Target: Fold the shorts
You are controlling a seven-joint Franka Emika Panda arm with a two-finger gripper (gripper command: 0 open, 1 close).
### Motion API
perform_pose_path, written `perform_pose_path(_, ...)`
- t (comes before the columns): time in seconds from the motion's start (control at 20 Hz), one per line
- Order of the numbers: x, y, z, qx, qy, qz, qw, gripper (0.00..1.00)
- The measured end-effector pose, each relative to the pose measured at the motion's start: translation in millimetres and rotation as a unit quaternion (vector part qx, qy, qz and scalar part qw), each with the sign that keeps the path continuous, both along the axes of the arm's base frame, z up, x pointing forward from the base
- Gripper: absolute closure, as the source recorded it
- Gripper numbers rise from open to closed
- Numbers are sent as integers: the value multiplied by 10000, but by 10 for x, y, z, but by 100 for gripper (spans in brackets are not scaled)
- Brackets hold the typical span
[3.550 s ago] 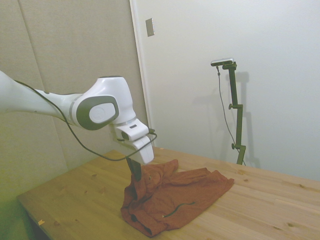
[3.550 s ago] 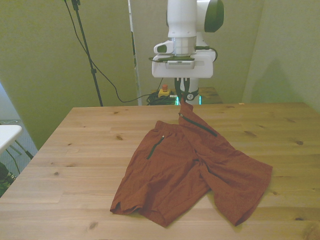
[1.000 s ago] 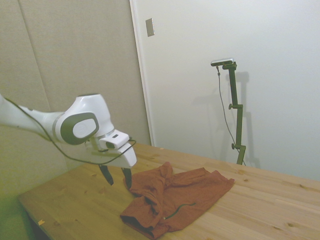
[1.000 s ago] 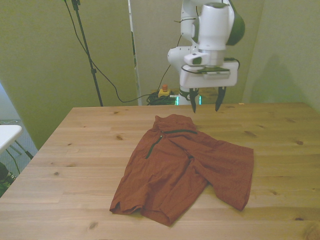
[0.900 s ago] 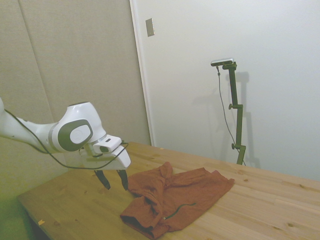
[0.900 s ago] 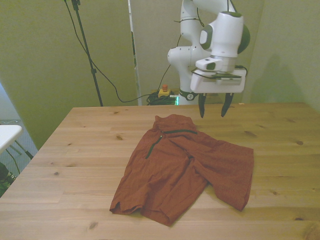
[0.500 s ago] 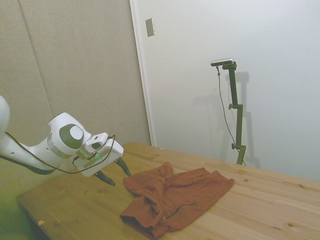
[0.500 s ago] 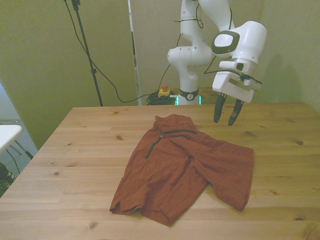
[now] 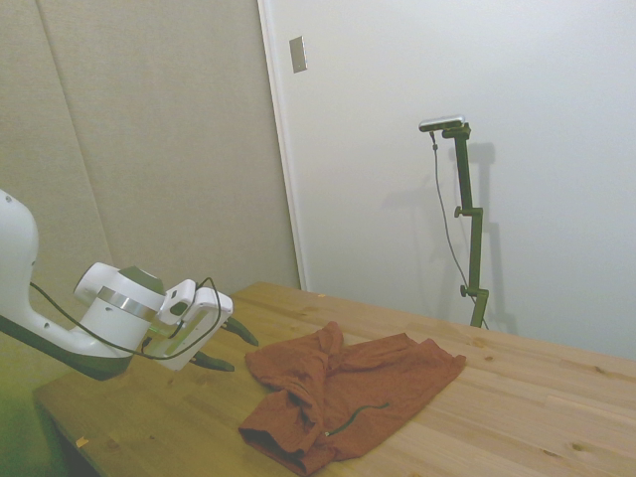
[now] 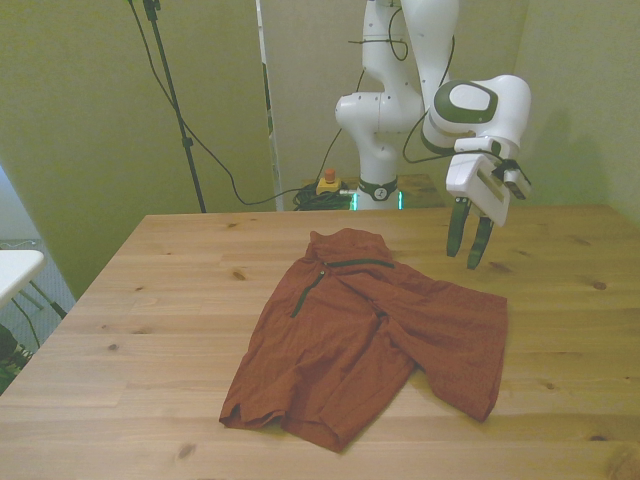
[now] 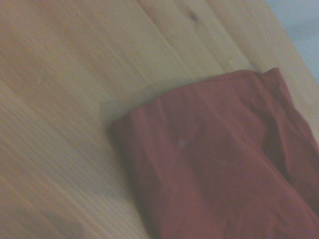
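While the rust-orange, wrinkled fabric shorts (image 10: 372, 335) lie partly folded on the wooden table (image 10: 150, 300), the white arm's two-finger gripper (image 10: 468, 243) hovers empty beside them, fingers apart. The next move likely calls for pinching another edge.

wrist view: shorts (image 11: 224, 164) blurred, cut off | side view: arm (image 9: 20, 288) cropped

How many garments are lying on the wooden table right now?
1: the rust-orange fabric shorts, spread wrinkled mid-table, beside the open gripper. Nothing appears hidden.
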State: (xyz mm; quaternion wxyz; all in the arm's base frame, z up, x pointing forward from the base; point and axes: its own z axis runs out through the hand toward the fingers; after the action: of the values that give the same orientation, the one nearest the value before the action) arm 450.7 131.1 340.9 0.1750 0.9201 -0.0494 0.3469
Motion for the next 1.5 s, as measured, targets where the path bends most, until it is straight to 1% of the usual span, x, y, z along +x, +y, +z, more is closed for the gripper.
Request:
perform_pose_path(0.3,102,-14,-143,51,92,-4,9999,0)
perform_pose_path(0.6,345,-97,-175,149,-48,-54,9999,0)
perform_pose_path(1.0,620,-337,-184,207,-127,-260,9994,0)
perform_pose_path(1.05,642,-352,-190,207,-140,-266,9993,100)
perform_pose_path(1.5,675,-364,-208,255,-154,-311,9991,100)
